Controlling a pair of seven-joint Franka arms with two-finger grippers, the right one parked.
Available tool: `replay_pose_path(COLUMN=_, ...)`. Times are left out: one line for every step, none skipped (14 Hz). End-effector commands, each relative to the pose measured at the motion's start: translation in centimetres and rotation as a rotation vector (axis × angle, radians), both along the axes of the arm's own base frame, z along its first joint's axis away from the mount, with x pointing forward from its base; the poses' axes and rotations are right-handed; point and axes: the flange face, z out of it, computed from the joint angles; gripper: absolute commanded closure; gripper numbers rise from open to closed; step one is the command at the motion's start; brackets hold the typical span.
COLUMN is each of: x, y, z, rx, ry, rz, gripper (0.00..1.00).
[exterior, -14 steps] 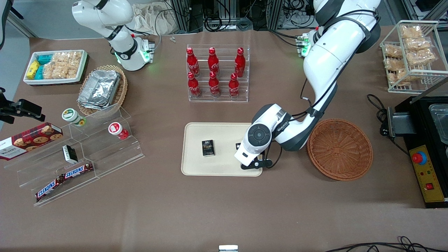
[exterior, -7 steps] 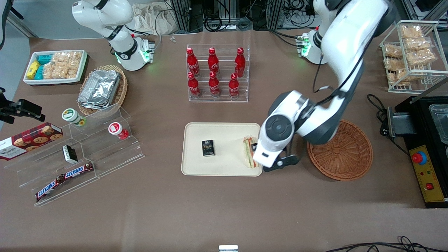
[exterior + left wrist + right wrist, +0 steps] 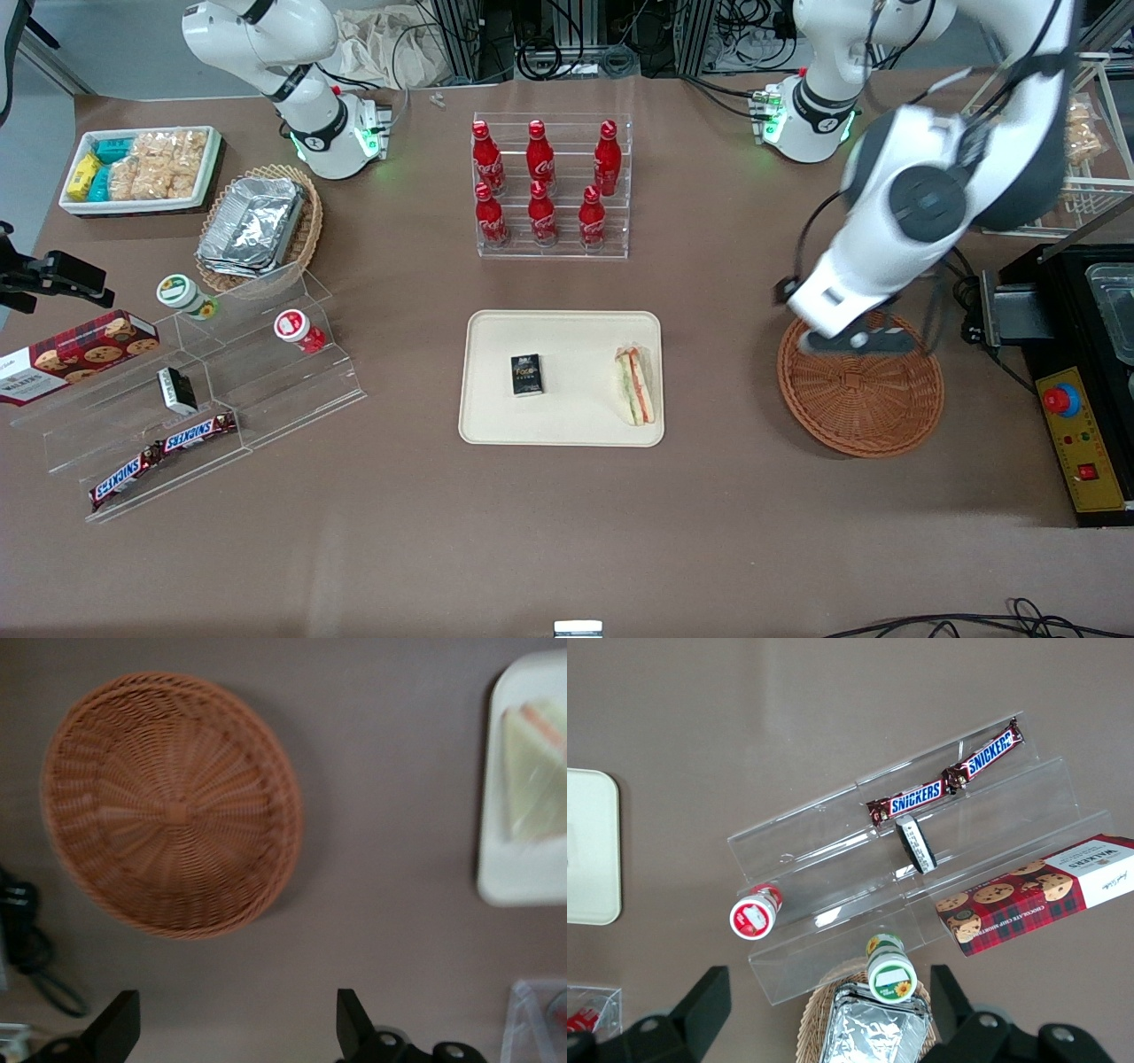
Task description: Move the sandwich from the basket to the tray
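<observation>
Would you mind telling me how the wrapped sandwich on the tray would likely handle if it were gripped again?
The sandwich looks soft: pale bread with thin filling, so a firm pinch would probably squash it. Its clear wrap may be slippery. Lying flat on the tray, it seems unlikely to roll. The gripper, open, hovers over the basket.

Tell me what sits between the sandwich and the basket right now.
Only bare table between the sandwich and the basket, per the front view; the open gripper hangs above the basket.
</observation>
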Motion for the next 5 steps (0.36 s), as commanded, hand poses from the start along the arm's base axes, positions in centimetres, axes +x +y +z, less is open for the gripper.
replay_pose_path(x=-0.3, y=4.7, z=2.2, rx=-0.033, ry=0.068, rz=-0.192, gripper=0.00)
replay_pose_path(x=1.0, y=5.3, z=3.2, rx=-0.034, ry=0.077, rz=-0.223, gripper=0.00)
replay_pose_path(x=2.1, y=5.5, z=4.0, rx=-0.032, ry=0.107, rz=-0.267, gripper=0.00)
replay_pose_path(x=3.2, y=5.3, z=4.5, rx=-0.034, ry=0.134, rz=-0.302, gripper=0.00)
replay_pose_path(x=4.2, y=5.1, z=4.8, rx=-0.033, ry=0.143, rz=-0.293, gripper=0.00)
